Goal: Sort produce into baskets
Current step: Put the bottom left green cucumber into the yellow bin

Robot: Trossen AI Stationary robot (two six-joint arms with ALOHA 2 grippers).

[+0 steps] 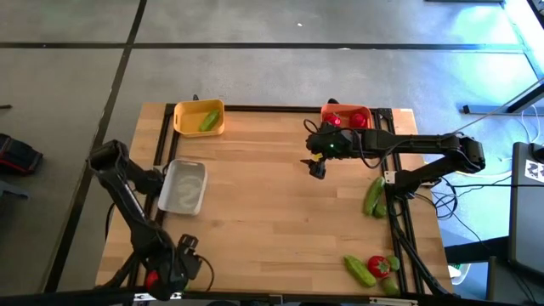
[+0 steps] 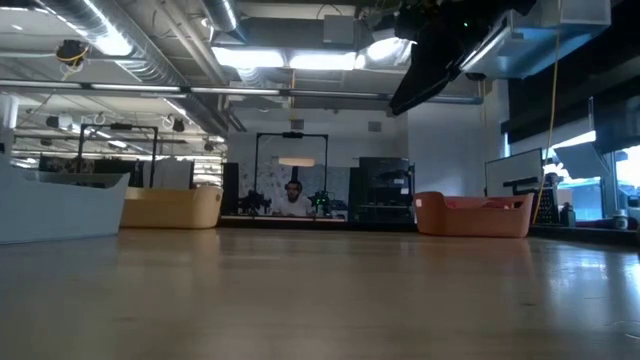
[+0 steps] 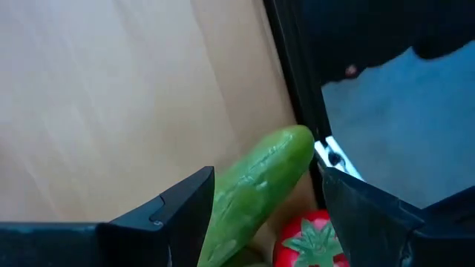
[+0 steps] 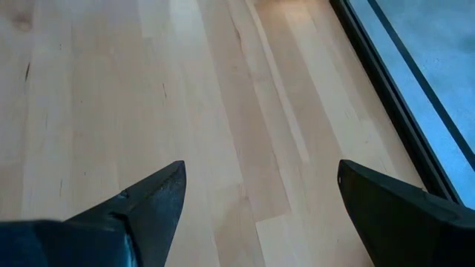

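Note:
My left gripper [image 1: 174,268] hangs open over the table's near left corner, pointing steeply down. In the left wrist view a green cucumber [image 3: 260,185] lies on the wood below it, between the lines of the two fingers [image 3: 185,215], with a red tomato [image 3: 312,241] beside it near the black edge rail. My right gripper [image 1: 317,168] is open in the air over the table's middle, with only bare wood [image 4: 260,167] under it. The yellow basket [image 1: 181,115] holds a cucumber [image 1: 208,121]. The orange basket [image 1: 367,109] holds red tomatoes [image 1: 357,120]. The whitish tray [image 1: 185,197] stands at the left.
Two cucumbers [image 1: 372,195] lie by the right rail. Near the right front corner lie another cucumber [image 1: 359,270] and a tomato [image 1: 379,266]. Black frame rails run along the table's edges. The low view shows a person far behind the table [image 2: 293,198].

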